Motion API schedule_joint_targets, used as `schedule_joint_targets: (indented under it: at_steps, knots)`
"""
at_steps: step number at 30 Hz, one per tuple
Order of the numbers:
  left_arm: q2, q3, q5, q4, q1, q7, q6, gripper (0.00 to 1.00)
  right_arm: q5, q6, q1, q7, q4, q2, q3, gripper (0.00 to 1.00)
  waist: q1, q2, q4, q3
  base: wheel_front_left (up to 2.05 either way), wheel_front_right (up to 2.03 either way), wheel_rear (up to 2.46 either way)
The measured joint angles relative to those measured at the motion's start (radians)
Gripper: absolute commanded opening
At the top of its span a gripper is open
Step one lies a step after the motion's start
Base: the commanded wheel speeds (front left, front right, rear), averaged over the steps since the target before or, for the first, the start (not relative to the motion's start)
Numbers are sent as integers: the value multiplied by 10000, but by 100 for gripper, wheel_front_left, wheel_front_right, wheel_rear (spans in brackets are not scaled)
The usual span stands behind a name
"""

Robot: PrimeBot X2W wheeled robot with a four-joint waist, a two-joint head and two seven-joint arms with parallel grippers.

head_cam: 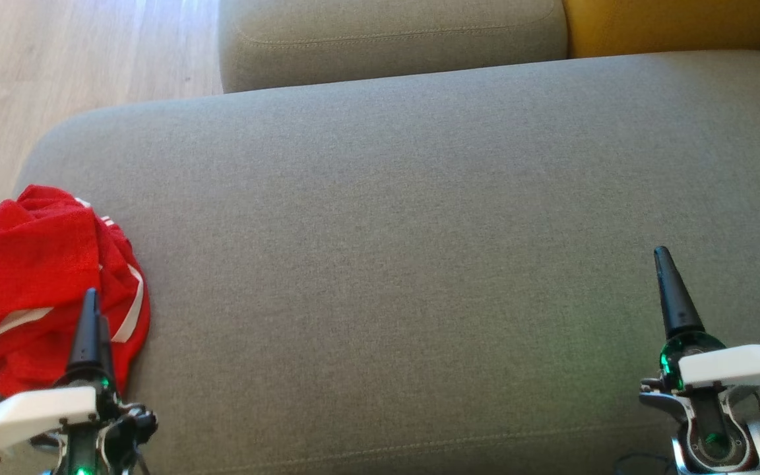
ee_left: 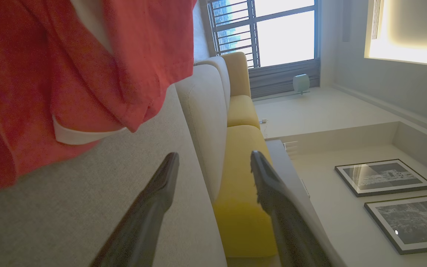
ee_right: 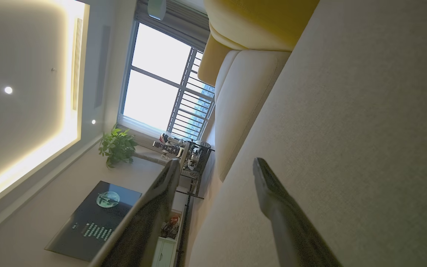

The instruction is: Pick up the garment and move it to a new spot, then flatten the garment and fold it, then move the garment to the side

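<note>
Garment, location: The red garment (head_cam: 30, 277) lies crumpled in a heap at the left end of the sofa seat (head_cam: 419, 231). Its outer side reaches the seat's left edge.

Garment, handling: Judged light, soft and limp, with no stiffness to hold a shape. It should sag and trail once lifted. It is not fragile. The knit cloth looks more likely to drag on the woven seat cover than to slide.

Garment, take-hold point: A pinch on a raised fold near the top of the heap seems adequate for the lift. For the later flattening, the white trim (head_cam: 132, 307) marks edges worth seeking. A white cuff (ee_left: 80, 135) shows in the left wrist view, lying on the sofa seat.

Left end effector, state: The left end effector (head_cam: 90, 330) has its fingers spread wide, with nothing between them.

Left end effector, pose: It sits at the near-left corner of the sofa seat and points toward the seat's back. It appears rolled on its side. The garment lies beside the fingers, not between them.

Right end effector, state: The right end effector (head_cam: 673, 297) also has its fingers spread wide and is empty.

Right end effector, pose: It is low over the near-right part of the sofa seat, above bare cover and well apart from the garment.

Step in hand: The pick-up has not begun, and the left arm is the better placed.
</note>
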State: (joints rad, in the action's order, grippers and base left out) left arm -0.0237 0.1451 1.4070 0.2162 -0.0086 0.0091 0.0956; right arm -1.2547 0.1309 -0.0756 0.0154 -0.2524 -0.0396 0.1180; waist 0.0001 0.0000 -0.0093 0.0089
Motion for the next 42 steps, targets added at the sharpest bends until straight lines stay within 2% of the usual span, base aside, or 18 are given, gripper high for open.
schedule_joint_targets:
  at_steps: [4,11,21,29,36,42]
  knots:
    - [2,-8,-464,-401,0,-111,-176,100,911,0,-29,-117,303,-2,-44,100,0,0,6,9,0,0,0]
    - [-2,-192,-1983,-1273,-12,-297,-610,100,2429,0,-329,-330,972,-19,-330,100,0,0,27,49,0,0,0]
    - [-12,-878,-4176,-2291,-81,-569,-1404,100,4197,0,-415,-614,1622,-146,-683,100,0,0,-23,116,0,0,0]
    - [-98,-1860,-6328,-2617,-129,-813,-1785,100,5469,0,-476,-846,1595,-199,-955,100,0,0,-89,147,0,0,0]
    - [-872,-3254,-7835,-2606,-170,-1003,-2784,100,6504,0,-636,-1043,1496,-263,-1264,100,0,0,-169,137,0,0,0]
    - [-1526,-4416,-8824,-2109,-285,-1172,-3870,100,7461,0,-644,-1198,1498,-270,-1417,100,0,0,-211,99,0,0,0]
